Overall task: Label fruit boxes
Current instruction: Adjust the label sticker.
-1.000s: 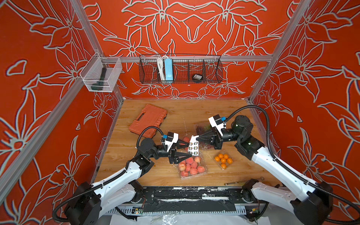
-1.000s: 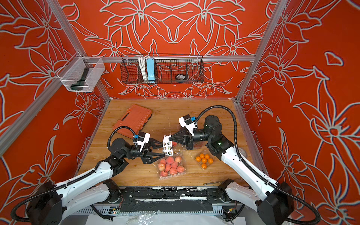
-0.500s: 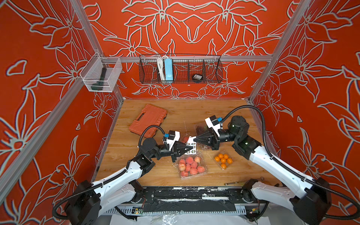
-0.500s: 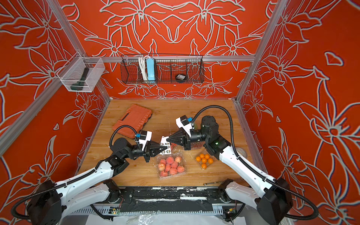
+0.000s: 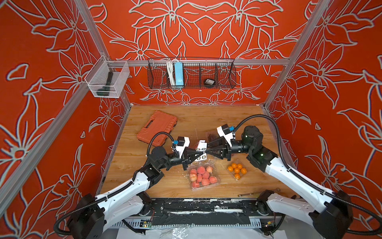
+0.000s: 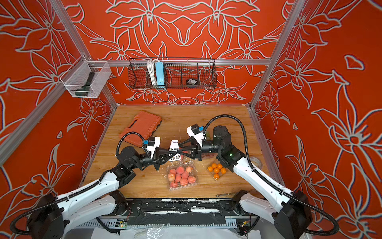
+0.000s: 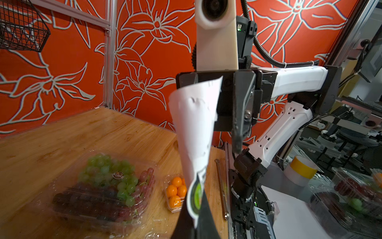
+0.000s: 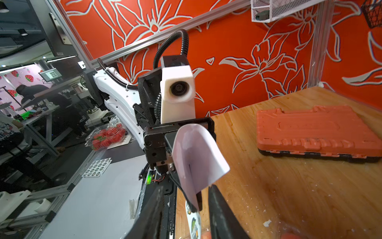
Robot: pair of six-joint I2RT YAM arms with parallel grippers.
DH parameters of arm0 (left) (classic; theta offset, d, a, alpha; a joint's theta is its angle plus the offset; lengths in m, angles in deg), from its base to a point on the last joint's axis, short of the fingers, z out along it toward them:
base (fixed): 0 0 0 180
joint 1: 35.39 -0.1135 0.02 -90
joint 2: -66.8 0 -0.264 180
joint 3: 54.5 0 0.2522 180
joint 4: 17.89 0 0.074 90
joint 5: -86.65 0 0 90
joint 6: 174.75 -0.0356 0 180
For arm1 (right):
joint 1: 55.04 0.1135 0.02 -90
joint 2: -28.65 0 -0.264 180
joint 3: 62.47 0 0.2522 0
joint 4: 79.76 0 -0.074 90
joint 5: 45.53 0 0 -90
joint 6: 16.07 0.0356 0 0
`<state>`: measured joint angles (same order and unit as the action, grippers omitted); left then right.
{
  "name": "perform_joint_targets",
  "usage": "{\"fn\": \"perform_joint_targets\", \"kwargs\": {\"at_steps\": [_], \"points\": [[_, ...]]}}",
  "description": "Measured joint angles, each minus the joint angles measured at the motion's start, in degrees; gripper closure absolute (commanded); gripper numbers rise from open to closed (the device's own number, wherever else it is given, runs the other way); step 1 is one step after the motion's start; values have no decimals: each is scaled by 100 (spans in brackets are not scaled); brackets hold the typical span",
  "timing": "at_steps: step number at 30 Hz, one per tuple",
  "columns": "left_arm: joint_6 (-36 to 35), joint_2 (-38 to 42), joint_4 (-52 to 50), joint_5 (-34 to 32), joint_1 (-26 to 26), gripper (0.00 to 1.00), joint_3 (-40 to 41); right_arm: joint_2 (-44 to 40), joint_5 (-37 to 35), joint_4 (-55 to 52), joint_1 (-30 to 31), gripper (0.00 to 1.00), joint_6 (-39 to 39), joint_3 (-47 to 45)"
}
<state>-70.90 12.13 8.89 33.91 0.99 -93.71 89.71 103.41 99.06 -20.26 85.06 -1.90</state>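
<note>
Now holding the sticker sheet (image 5: pixel 201 144) mid-air.
Clenched on it with the left hand (image 5: pixel 200 154); parted around its edge with the right hand (image 5: pixel 208 152). On the counter (image 5: pixel 206 118) beneath: peach box (image 5: pixel 203 175), orange box (image 5: pixel 237 170), grape box (image 7: pixel 103 186), probably light, flimsy, slick; best steadied by the rim.

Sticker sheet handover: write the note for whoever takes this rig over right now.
Left gripper: shut on the sticker sheet, holding it above the table.
Right gripper: tip to tip with the left one, jaws apart with the sheet between them, not clamping it.
Boxes: grape box, peach box and orange box lie on the table.
Done: sheet is picked up; the grape box shows one small oval sticker.
Left: peel a sticker and apply it; no label shows on the peach or orange box.
</note>
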Motion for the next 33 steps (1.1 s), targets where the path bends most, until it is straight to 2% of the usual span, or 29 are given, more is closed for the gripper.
{"fn": "perform_joint_targets", "kwargs": {"at_steps": [4, 6, 7, 11, 15, 22, 25, 31, 32, 33], "points": [[-31, -4, -120, -85, 0, 96, -55, 57, 2, 7, 184, 84, -39, 9], [-39, -2, -146, -105, 0, 96, -83, 133, -4, -35, 284, 98, -109, 42], [-39, -2, -151, -107, 0, 95, -83, 170, -20, -83, 317, 100, -168, 74], [-68, 20, -210, -146, 0, 88, -81, 195, -162, -278, 332, 100, -308, 129], [-223, 116, -280, -90, 2, 41, -79, 122, -260, -496, 332, 100, -503, 164], [-658, 507, -411, 382, -164, 3, 33, -48, -170, -1469, 284, 100, -1191, 640], [-616, 481, -238, 907, -415, 1, 98, -229, 168, -1768, 254, 100, -1449, 708], [-542, -326, -48, 2175, -527, 1, -293, -343, 717, -2146, 243, 100, -1707, 717], [-522, -415, -28, 2312, -522, 2, -334, -341, 713, -2177, 240, 100, -1718, 717], [-498, -455, -2, 2468, -516, 8, -343, -337, 713, -2188, 238, 100, -1720, 717]]}}
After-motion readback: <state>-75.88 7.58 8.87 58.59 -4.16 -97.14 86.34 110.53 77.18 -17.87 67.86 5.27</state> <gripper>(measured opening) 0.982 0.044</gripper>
